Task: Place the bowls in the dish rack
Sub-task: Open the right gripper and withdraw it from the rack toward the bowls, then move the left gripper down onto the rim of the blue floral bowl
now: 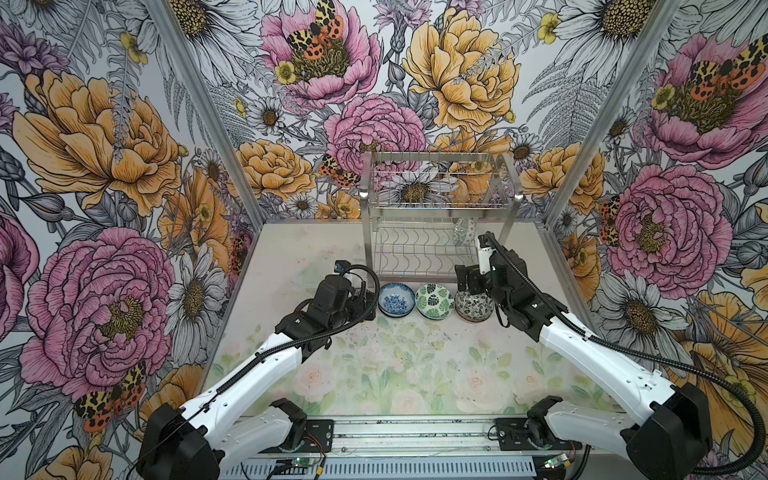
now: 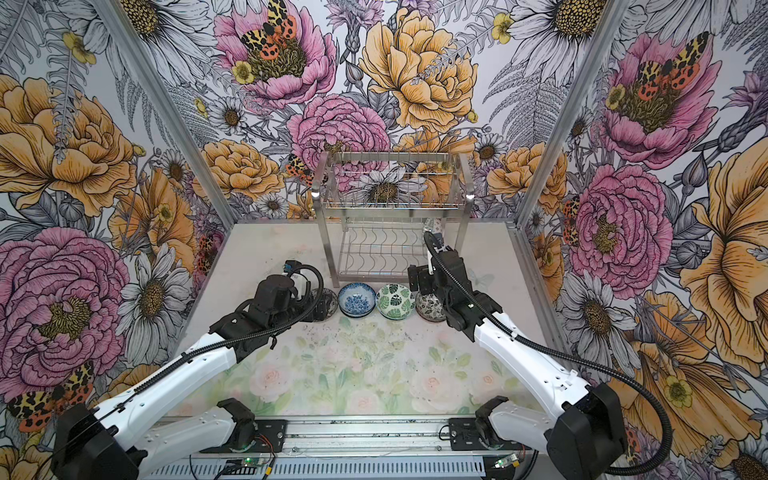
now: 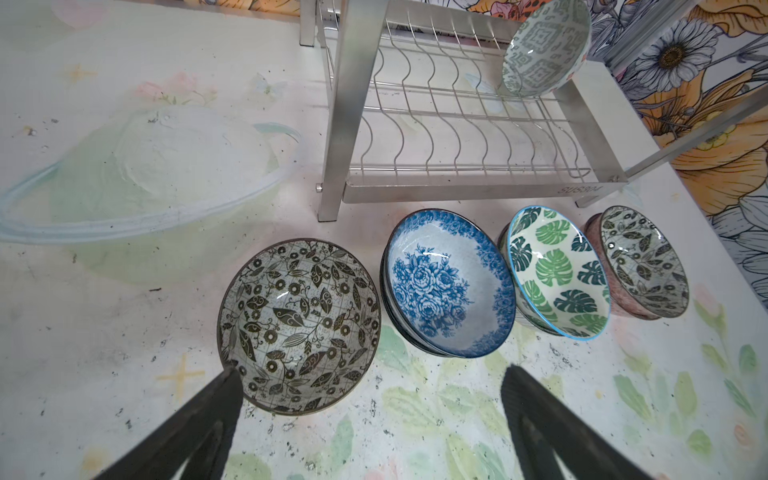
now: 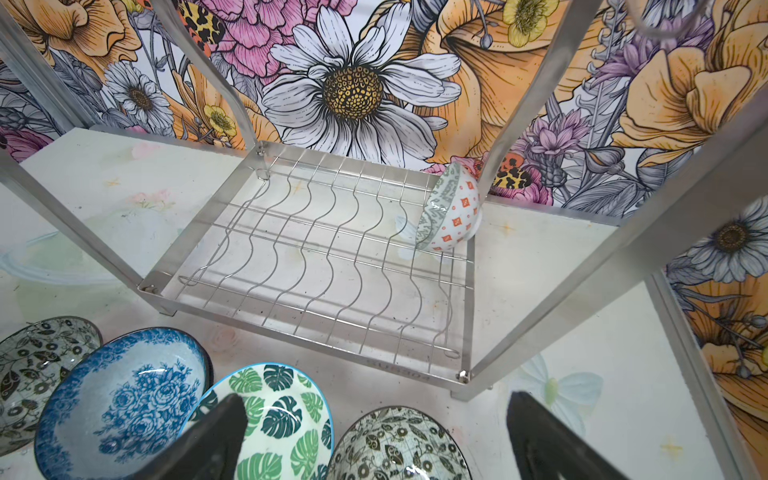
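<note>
Both our hands are spread wide and empty: the left hand (image 3: 372,374) hangs over the near rim of the dark vine bowl (image 3: 297,324), and the right hand (image 4: 376,401) hangs above the pink-sided bowl (image 4: 390,449). These two sit at either end of the row of bowls (image 1: 434,301) on the surface (image 1: 395,365), just in front of the dish rack (image 3: 457,189). One orange-dotted bowl (image 4: 453,212) already stands on edge in the lower tier, so we should pinch a rim, lift clear of the neighbour, and tip each bowl into the next wavy slot.
</note>
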{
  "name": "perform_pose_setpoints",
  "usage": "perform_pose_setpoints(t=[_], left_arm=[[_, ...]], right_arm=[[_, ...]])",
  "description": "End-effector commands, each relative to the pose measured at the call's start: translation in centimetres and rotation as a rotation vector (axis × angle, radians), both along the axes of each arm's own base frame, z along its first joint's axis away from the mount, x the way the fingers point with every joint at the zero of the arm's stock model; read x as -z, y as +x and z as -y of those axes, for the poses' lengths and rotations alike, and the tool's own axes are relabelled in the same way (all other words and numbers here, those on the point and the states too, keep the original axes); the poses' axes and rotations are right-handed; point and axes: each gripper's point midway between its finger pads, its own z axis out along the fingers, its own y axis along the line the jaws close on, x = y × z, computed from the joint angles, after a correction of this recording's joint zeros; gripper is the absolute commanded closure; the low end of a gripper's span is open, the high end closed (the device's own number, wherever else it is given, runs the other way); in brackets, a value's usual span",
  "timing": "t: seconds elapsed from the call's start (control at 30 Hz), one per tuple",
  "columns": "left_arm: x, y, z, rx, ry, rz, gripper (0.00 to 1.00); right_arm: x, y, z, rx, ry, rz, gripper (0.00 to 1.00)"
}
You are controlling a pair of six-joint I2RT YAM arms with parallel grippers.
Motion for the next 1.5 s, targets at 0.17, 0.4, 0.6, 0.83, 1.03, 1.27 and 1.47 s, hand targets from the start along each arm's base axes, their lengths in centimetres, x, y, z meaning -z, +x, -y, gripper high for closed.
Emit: perform_pose_setpoints(t=[0.17,0.4,0.6,0.83,1.03,1.27,1.47], left_arm=[[0.1,0.9,0.6,-0.012,0.007,0.000,0.01],[1.2,1.4,1.4,0.007,0.015,-0.029,0.01],[1.7,1.7,1.8,0.012,0.016,-0.047,0.01],[2.4,2.0,2.2,0.021,0.020,-0.067,0.01],[2.9,2.4,2.8,0.034,0.025,-0.084,0.01],[3.6,2.7,3.2,0.042,0.033,-0.107,0.01],[4.1,2.8,3.3,0.042,0.042,-0.119,0.01]], right_arm=[[-1.7,-0.9,0.4,-0.003,0.043,0.021,0.00],[-1.8,-1.2,0.9,0.004,0.035,0.019,0.00],[-1.5,-0.9,0.9,0.002,0.030,0.008,0.00],[-1.1,-0.5,0.8,-0.003,0.024,-0.005,0.00],[-1.0,-0.2,0.7,-0.006,0.018,-0.009,0.00],[-0.6,0.0,0.8,-0.007,0.014,-0.020,0.00],[-0.4,0.1,0.8,-0.007,0.010,-0.023,0.00]])
